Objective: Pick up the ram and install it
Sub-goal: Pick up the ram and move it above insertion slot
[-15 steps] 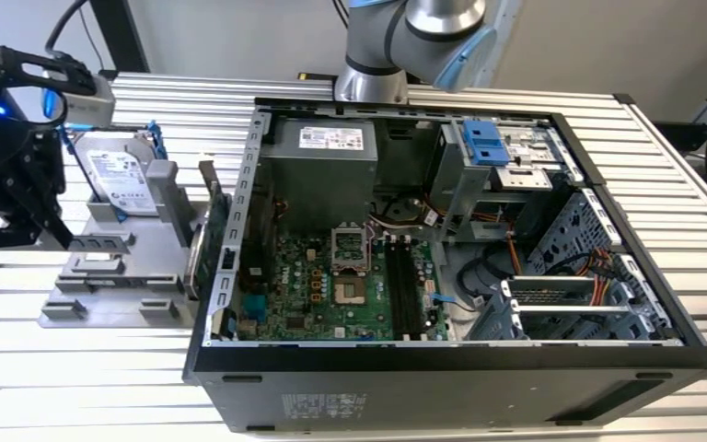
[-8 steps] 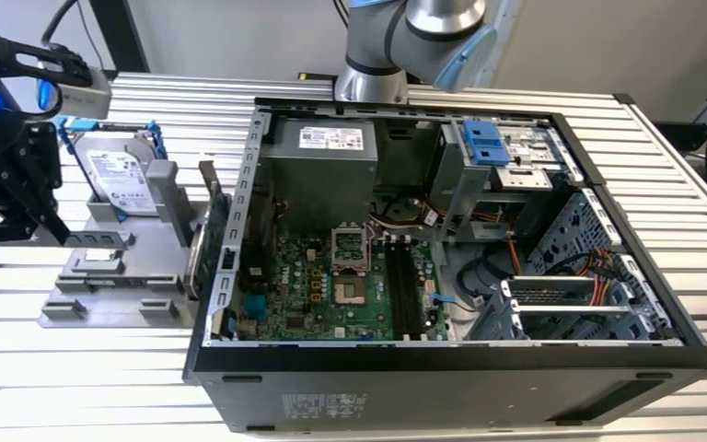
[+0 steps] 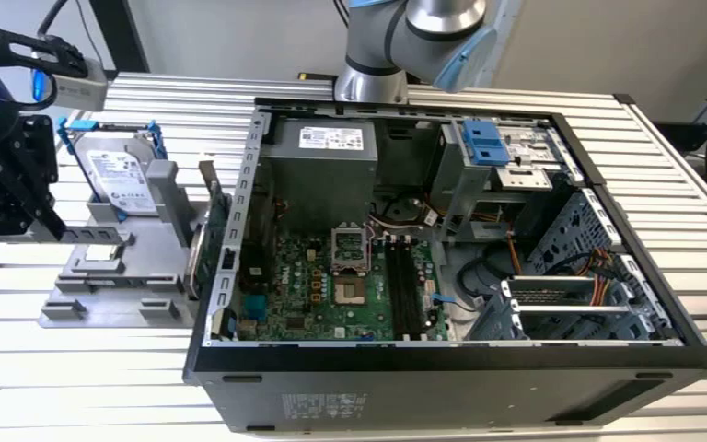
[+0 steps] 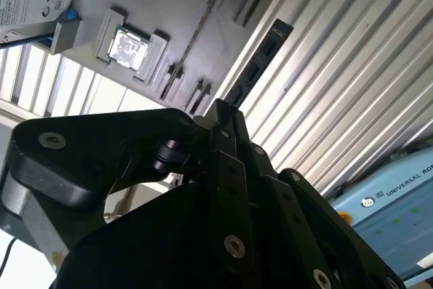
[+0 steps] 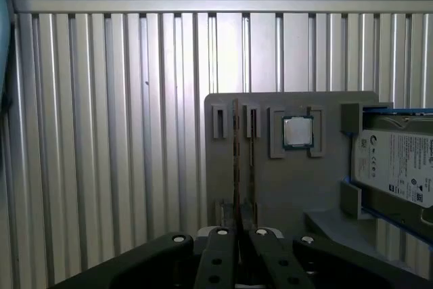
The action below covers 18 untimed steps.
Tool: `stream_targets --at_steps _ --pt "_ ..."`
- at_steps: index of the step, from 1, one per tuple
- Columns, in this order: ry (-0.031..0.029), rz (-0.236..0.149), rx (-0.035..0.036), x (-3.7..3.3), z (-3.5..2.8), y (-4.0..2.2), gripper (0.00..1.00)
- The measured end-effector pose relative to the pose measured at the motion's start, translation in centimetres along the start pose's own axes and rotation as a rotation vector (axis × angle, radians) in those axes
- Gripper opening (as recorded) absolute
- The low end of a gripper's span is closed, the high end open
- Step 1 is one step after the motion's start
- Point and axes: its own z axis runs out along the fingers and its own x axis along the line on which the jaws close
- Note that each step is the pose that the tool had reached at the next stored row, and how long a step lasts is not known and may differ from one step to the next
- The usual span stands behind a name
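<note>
The ram [image 5: 236, 160] is a thin dark stick seen edge-on in the first wrist view, running out from between my fingers over the grey holder plate [image 5: 284, 187]. In the second wrist view the ram [image 4: 260, 62] shows its flat dark side with chips, slanting away from the gripper [image 4: 223, 118] above the ribbed table. My gripper [image 5: 241, 232] is shut on the ram's near end. In the exterior view the gripper [image 3: 12, 207] hangs at the left, beside the holder plate [image 3: 89, 276] and well apart from the open computer case [image 3: 452, 354]. The motherboard's black slots [image 3: 404, 285] lie inside the case.
On the holder plate stand a silver hard drive in a blue frame [image 3: 121, 177], a green expansion card [image 3: 214, 230] and a square processor chip [image 5: 298, 131]. The arm's base [image 3: 372, 78] stands behind the case. Cables and drive cages [image 3: 574, 295] crowd the case's right half.
</note>
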Motion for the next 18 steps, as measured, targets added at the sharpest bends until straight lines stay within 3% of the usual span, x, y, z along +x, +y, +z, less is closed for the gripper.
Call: stream_targets --at_steps 14,18 --pt "-0.0001 0.000 0.0001 -0.07 -1.42 0.03 0.00" --pt "-0.0001 0.000 0.0001 -0.07 -1.52 0.03 0.00"
